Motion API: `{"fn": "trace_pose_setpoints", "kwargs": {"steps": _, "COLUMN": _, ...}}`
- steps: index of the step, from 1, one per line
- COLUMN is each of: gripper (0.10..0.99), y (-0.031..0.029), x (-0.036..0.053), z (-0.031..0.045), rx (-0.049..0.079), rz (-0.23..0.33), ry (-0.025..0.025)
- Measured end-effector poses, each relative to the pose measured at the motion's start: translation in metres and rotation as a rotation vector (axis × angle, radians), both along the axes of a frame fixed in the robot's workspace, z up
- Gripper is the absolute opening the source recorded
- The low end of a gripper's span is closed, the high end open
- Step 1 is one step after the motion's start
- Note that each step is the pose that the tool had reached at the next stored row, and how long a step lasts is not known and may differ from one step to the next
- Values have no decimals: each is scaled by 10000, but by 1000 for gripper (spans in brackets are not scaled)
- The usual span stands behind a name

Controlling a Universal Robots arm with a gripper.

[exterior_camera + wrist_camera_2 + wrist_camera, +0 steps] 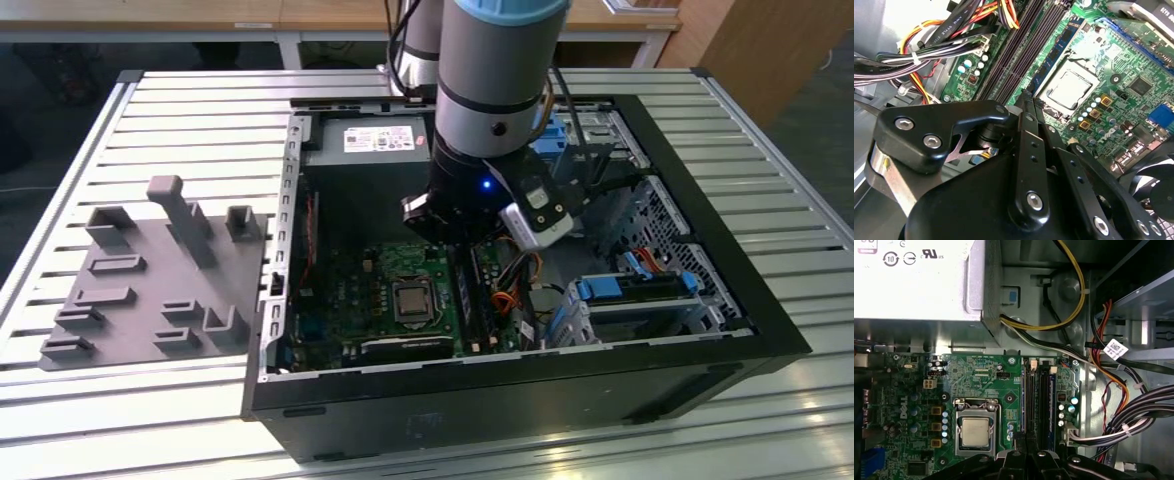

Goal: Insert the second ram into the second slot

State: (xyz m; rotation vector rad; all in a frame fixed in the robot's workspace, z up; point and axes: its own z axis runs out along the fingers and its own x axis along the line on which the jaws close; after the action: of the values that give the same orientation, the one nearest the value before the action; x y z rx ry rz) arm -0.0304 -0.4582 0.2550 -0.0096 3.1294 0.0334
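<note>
My gripper (461,245) reaches down into the open computer case (507,385), right over the black memory slots (474,300) beside the processor socket (410,300). In both wrist views the black fingers meet at one point, so the gripper (1026,100) (1026,440) looks shut, with its tip at the near end of the slots (1019,45) (1036,400). A thin blue ram strip (1061,47) (1052,405) stands on edge along the slot row. I cannot tell whether it is the second ram, nor whether the fingertips touch it.
The power supply (367,140) sits at the back of the case. Bundled cables (954,40) (1134,415) run close beside the slots. Drive bays with blue clips (641,290) fill the exterior view's right. A grey fixture (147,280) lies on the slatted table.
</note>
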Motion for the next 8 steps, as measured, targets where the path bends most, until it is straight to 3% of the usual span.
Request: {"fn": "trace_pose_setpoints", "kwargs": {"steps": 8, "gripper": 114, "y": -12, "x": 7, "z": -24, "rx": -1, "rz": -2, "ry": 53}}
